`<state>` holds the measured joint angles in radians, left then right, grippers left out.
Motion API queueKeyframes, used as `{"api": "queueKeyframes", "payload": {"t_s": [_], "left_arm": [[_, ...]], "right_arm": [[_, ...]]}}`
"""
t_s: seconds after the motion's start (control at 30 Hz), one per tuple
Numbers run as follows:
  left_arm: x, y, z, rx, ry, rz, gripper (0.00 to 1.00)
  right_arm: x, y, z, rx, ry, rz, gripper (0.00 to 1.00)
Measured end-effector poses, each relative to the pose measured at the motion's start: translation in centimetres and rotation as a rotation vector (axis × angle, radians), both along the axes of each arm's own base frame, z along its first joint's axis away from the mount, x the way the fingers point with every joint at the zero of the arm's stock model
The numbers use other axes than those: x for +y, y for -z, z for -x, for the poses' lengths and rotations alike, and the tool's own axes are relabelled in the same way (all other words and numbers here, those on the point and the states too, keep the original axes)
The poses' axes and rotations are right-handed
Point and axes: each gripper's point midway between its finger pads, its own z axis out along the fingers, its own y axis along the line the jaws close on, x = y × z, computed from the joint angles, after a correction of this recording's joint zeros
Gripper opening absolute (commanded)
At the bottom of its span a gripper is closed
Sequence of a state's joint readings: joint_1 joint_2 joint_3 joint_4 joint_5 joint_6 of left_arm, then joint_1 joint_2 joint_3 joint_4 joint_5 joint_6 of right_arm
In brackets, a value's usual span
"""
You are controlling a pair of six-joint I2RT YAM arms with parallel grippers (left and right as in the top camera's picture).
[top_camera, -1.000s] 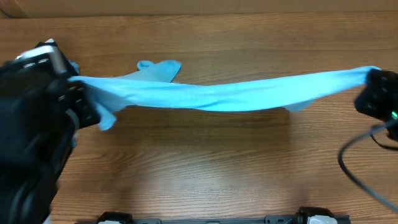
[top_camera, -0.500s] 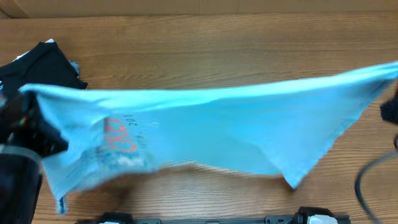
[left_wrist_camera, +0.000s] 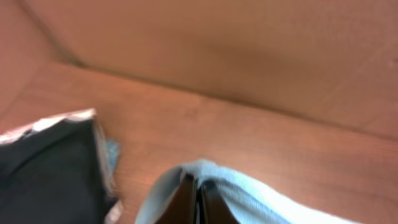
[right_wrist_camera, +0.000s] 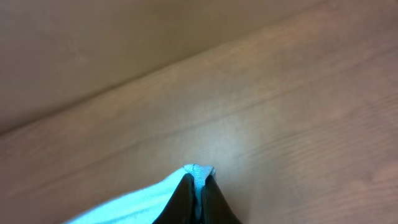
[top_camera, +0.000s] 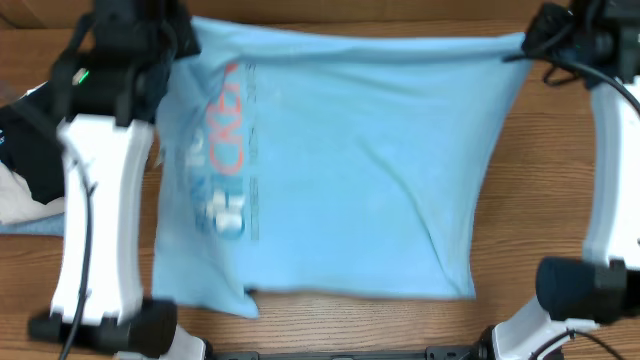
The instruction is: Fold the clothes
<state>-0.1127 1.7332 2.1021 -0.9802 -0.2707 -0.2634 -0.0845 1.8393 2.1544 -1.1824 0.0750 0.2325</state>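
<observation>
Since the earlier frame, the T-shirt is spread over the bench, seemingly ready for folding; its corners are clamped by the left pincer and right pincer.

The light sky-blue cotton T-shirt is stretching wide over the wooden bench, pink and white lettering facing up near its left edge.

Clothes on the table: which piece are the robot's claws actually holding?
The light blue T-shirt, spread across the table: the left gripper and right gripper each pinch a far corner. The black garment at the left edge lies ungripped.
</observation>
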Motion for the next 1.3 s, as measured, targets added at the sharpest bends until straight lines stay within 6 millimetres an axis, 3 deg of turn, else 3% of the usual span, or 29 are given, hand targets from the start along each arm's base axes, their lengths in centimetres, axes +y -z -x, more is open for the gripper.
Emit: {"api": "queueKeyframes", "payload": {"t_s": [0.07, 0.13, 0.2, 0.23, 0.27, 0.33, 0.43, 0.53, 0.63, 0.77, 0.8, 0.93, 1.0, 1.1, 1.2, 1.3], "left_arm": [[-0.1, 0.7, -2.2, -0.019, 0.024, 0.0, 0.04], [0.4, -0.4, -3.5, -0.068, 0.038, -0.004, 0.04], [1.6, -3.8, -3.5, -0.148, 0.045, -0.013, 0.04], [2.2, -6.1, -3.2, -0.2, 0.048, -0.012, 0.04], [2.8, -8.5, -2.6, -0.253, 0.053, -0.011, 0.04], [3.7, -12.5, 0.0, -0.32, 0.076, -0.004, 0.04], [3.5, -13.5, 4.9, -0.268, 0.125, 0.029, 0.04], [2.0, -9.2, 9.3, -0.045, 0.186, 0.088, 0.04], [0.5, -3.3, 11.0, 0.214, 0.235, 0.14, 0.04], [-1.6, 7.0, 9.6, 0.578, 0.306, 0.181, 0.04], [-2.2, 10.6, 9.3, 0.694, 0.32, 0.193, 0.04], [-3.8, 22.2, 11.2, 1.079, 0.351, 0.229, 0.04], [-4.4, 25.6, 12.2, 1.167, 0.365, 0.231, 0.04], [-5.1, 28.8, 14.6, 1.265, 0.378, 0.234, 0.04], [-5.7, 30.8, 17.2, 1.358, 0.391, 0.229, 0.04], [-6.2, 32.4, 19.3, 1.427, 0.403, 0.218, 0.04]], "right_arm": [[-0.3, 0.2, -1.0, -0.02, 0.01, 0.01, 0.04], [-1.0, -1.2, -1.0, -0.053, 0.039, 0.04, 0.04], [-1.7, -4.1, -0.5, -0.115, 0.072, 0.074, 0.04], [-2.1, -6.7, 0.3, -0.166, 0.094, 0.095, 0.04], [-2.1, -7.5, 0.7, -0.181, 0.098, 0.1, 0.04], [-2.2, -10.5, 3.2, -0.219, 0.113, 0.113, 0.04], [-2.1, -12.2, 7.7, -0.196, 0.127, 0.127, 0.04], [-2.4, -10.0, 11.3, -0.057, 0.153, 0.137, 0.04], [-2.8, -5.5, 12.1, 0.123, 0.169, 0.143, 0.04], [-3.4, 4.0, 11.5, 0.436, 0.166, 0.166, 0.04], [-3.5, 6.1, 11.5, 0.493, 0.164, 0.172, 0.04], [-3.8, 14.3, 13.1, 0.701, 0.157, 0.193, 0.04], [-4.0, 16.5, 13.7, 0.732, 0.162, 0.209, 0.04], [-4.3, 19.2, 14.7, 0.778, 0.169, 0.231, 0.04], [-4.9, 20.9, 16.0, 0.824, 0.181, 0.244, 0.04], [-5.9, 21.2, 16.7, 0.839, 0.219, 0.237, 0.04]]}}
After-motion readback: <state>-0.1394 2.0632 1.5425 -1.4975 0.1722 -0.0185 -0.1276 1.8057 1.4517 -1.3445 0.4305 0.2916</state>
